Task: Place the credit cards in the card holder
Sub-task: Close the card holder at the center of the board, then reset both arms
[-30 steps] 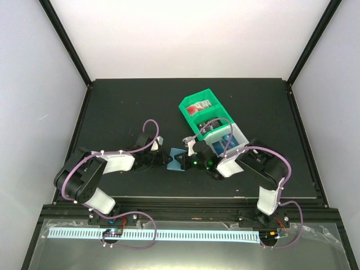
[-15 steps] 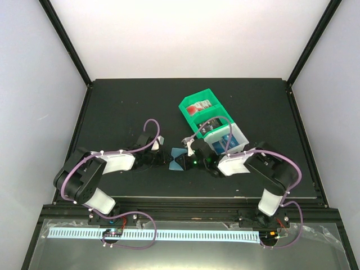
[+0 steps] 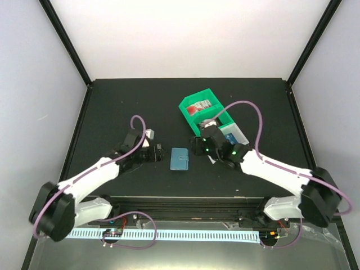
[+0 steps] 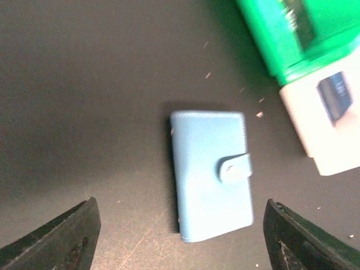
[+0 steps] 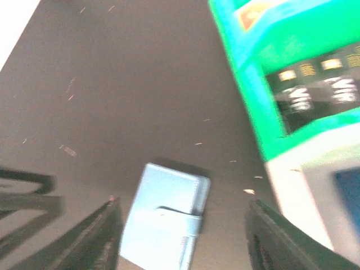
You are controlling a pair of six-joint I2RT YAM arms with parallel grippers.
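A closed teal card holder point(image 3: 180, 159) lies flat on a black table point(image 3: 112, 112), its small tab across the front. It sits between the two grippers and touches neither. The left gripper point(image 3: 159, 153) and the right gripper point(image 3: 197, 145) both have their fingers spread wide, with nothing held. Behind the right gripper, a green bin point(image 3: 185, 114) and a white bin point(image 4: 315, 140) stand against each other. The credit cards point(image 3: 201, 106) are in the bins: red-and-white ones in the green bin's far compartment, dark ones in its near compartment, and a blue card point(image 4: 333, 97) in the white bin.
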